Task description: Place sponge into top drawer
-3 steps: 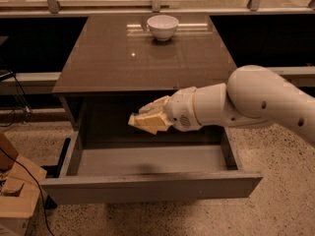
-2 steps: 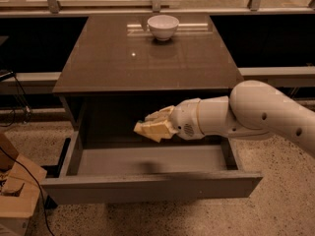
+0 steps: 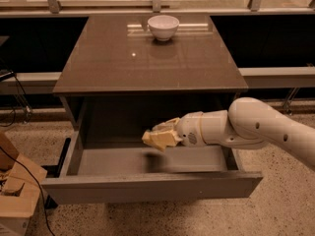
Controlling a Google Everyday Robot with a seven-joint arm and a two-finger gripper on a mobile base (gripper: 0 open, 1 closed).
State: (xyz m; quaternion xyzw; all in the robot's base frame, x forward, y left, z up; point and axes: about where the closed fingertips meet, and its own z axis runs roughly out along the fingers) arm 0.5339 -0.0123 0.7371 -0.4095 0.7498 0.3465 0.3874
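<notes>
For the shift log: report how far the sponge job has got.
Done: the drawer stands pulled open. In hand: the gripper holds the sponge in the air over the drawer's floor. Left: lower it and let go, as the sponge is not yet lying in the drawer.

White bowl [image 3: 163, 27] at far edge of brown tabletop [image 3: 123, 65], well beyond the end effector [image 3: 158, 137] below its front edge, cardboard box [image 3: 15, 193] far to its left.

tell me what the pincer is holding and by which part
The pincer holds the sponge between its fingertips, which mostly hide it, above the open top drawer. Exact contact spots cannot be told.
</notes>
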